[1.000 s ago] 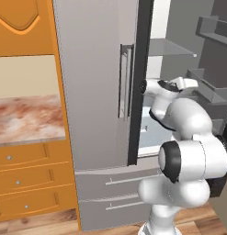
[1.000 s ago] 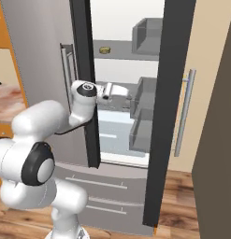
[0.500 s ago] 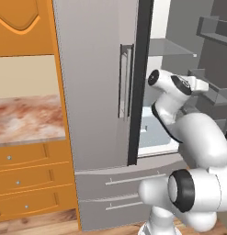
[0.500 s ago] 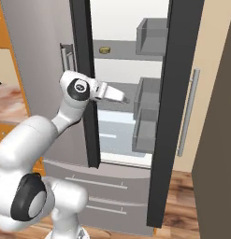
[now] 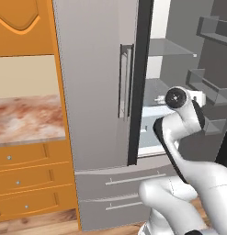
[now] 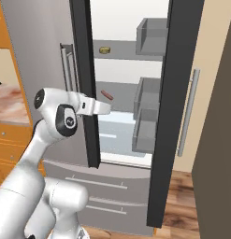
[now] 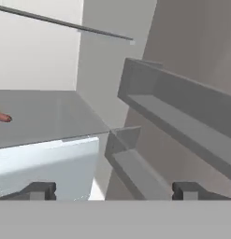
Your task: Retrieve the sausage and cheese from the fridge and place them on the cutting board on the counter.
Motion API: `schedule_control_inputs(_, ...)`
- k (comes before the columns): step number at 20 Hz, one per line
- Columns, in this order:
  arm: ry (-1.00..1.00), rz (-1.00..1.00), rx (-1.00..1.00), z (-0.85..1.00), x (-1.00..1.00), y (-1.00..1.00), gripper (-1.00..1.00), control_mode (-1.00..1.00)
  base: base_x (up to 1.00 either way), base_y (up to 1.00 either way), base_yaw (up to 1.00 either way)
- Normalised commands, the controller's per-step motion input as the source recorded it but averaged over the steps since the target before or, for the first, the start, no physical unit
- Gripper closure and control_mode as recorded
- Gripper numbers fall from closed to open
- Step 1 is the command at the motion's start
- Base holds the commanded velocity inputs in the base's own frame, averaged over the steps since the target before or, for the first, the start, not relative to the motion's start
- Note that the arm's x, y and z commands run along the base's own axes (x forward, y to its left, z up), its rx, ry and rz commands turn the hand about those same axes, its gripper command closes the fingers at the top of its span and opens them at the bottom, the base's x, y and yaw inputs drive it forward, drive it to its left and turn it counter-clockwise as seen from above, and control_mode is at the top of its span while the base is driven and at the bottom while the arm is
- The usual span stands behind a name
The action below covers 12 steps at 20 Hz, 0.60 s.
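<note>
Right now we have the jaws (image 7: pixel 114 190) spread wide and empty, reaching into the open fridge (image 6: pixel 121 28), whose right-hand door stands swung out with its grey moulded bins showing. On the middle glass shelf (image 6: pixel 120 103) lies the sausage (image 6: pixel 106 95), a slim reddish-brown link with rounded ends; in the hand view only its tip (image 7: pixel 3 117) peeks in at the left edge, so we judge the hand is aimed to one side of it. Up on the shelf above sits a small yellowish lump, likely the cheese (image 6: pixel 104 49), though it is too small to be sure. We expect the sausage to be light, smooth and a bit slippery, apt to roll on glass, so we would close across its middle, at right angles to its length, with modest force. The cheese looks chunky and firmer; flat opposite faces would suit. Around it all, the fridge skin is brushed grey metal, the interior plain white, and the marbled stone bench (image 5: pixel 27 117) sits over orange wooden drawers at left.
</note>
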Motion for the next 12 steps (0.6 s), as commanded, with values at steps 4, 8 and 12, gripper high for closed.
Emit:
schedule_control_inputs(4,0.00,0.33,0.20,0.29,-0.27,0.51,-1.00,-1.00,0.00,0.00,0.00)
schedule_control_inputs(8,0.05,0.17,0.14,0.35,-0.11,0.63,-1.00,-1.00,0.00,0.00,0.00)
schedule_control_inputs(12,0.17,0.16,0.07,0.31,0.00,0.51,-1.00,-1.00,0.00,0.00,0.00)
